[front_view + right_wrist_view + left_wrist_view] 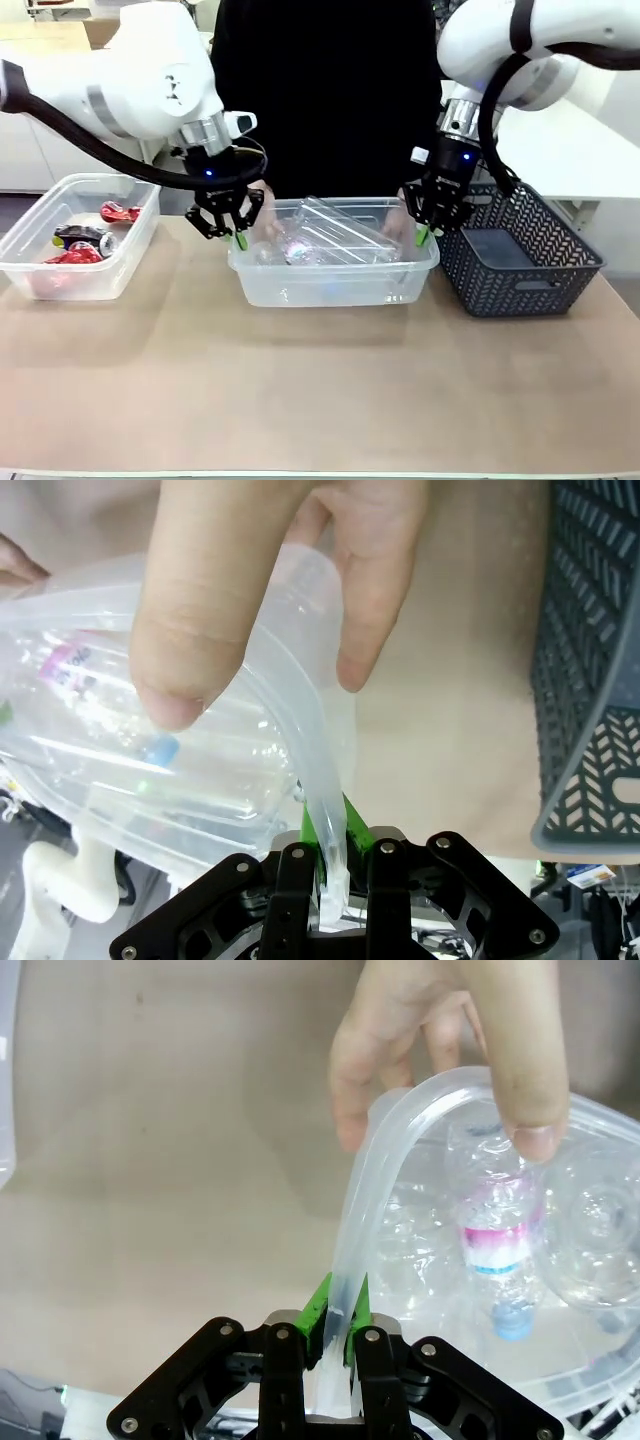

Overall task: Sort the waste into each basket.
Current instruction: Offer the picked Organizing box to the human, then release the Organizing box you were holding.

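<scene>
A clear basket (330, 280) is held up over the middle of the table, holding crushed clear plastic bottles (322, 240). My left gripper (238, 236) is shut on its left rim (368, 1195); my right gripper (425, 236) is shut on its right rim (318, 765). In the left wrist view my left gripper (340, 1305) pinches the rim beside a pink-labelled bottle (495, 1235) with a blue cap. My right gripper (330, 835) grips the rim likewise. A person's hands (440, 1050) (250, 580) hold the far corners. A second clear basket (45, 270) at the left holds red cans (118, 212).
A dark lattice-walled basket (520, 270) stands right of the middle basket, close to my right gripper, and fills the right edge of the right wrist view (590, 680). The person stands at the far side. The near half of the table (320, 400) is bare.
</scene>
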Controlling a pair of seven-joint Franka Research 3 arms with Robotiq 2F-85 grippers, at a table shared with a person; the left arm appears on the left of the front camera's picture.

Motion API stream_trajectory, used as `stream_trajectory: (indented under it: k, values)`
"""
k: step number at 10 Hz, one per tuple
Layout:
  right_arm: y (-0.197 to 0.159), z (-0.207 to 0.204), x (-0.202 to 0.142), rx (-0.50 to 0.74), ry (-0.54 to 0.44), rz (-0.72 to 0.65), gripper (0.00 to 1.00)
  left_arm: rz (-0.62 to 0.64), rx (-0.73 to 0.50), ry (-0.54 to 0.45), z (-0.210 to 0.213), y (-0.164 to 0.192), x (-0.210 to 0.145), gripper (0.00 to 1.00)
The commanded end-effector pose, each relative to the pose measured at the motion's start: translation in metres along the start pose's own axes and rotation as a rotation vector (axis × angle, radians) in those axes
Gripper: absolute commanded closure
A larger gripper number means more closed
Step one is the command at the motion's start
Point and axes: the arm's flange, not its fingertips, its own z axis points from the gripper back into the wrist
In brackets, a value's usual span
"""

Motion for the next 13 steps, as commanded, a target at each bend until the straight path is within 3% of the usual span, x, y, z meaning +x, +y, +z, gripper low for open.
stream_trajectory:
  k: [1,9,10,11,12,13]
  values:
    - [0.007,0.005,-0.011,-0.017,-0.021,-0.003,0.93,0.016,-0.016,-0.031,0.023,0.000,-0.016,0.94]
    - [0.007,0.005,-0.011,-0.017,-0.021,-0.003,0.93,0.016,-0.016,-0.031,0.023,0.000,-0.016,0.94]
    - [0.006,0.006,-0.006,-0.018,-0.017,0.016,0.93,-0.010,0.000,-0.022,0.021,-0.002,-0.013,0.68]
    - [-0.008,0.008,-0.024,0.040,-0.091,0.016,0.35,-0.034,0.002,-0.006,0.020,-0.006,-0.014,0.37]
    - [-0.019,0.009,-0.038,0.064,-0.148,0.005,0.35,-0.044,-0.006,-0.008,0.021,-0.009,-0.015,0.11]
    - [-0.024,0.010,-0.049,0.075,-0.207,0.014,0.00,-0.044,-0.006,-0.020,0.025,-0.011,-0.018,0.00]
